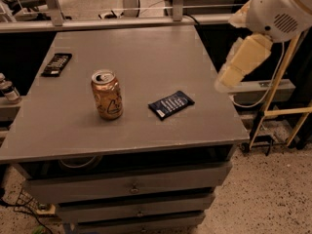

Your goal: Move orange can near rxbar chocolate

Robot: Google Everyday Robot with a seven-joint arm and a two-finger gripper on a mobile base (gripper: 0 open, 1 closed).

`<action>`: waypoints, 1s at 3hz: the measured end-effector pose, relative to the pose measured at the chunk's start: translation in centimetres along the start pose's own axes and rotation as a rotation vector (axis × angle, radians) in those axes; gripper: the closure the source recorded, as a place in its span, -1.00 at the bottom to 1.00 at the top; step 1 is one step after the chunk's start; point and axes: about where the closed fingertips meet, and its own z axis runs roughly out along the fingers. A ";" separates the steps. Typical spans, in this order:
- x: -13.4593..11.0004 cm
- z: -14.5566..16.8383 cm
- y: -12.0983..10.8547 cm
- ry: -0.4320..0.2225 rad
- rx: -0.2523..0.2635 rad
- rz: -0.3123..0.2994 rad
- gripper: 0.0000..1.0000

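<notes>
The orange can (106, 95) stands upright on the grey table (146, 52), left of centre. The rxbar chocolate (57, 64), a flat black wrapper, lies near the table's far left edge, well apart from the can. My arm comes in from the upper right. Its cream-coloured end, the gripper (228, 78), hangs over the table's right edge, far right of the can and above the table top. It holds nothing that I can see.
A navy-blue wrapper bar (170, 104) with white lettering lies right of the can. A small bottle (7, 89) stands off the table's left side. Drawers (131, 184) sit under the table top. A metal stand (275, 106) and rails are at the right and back.
</notes>
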 end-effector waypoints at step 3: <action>-8.6 7.4 0.1 -0.218 -0.081 0.001 -1.00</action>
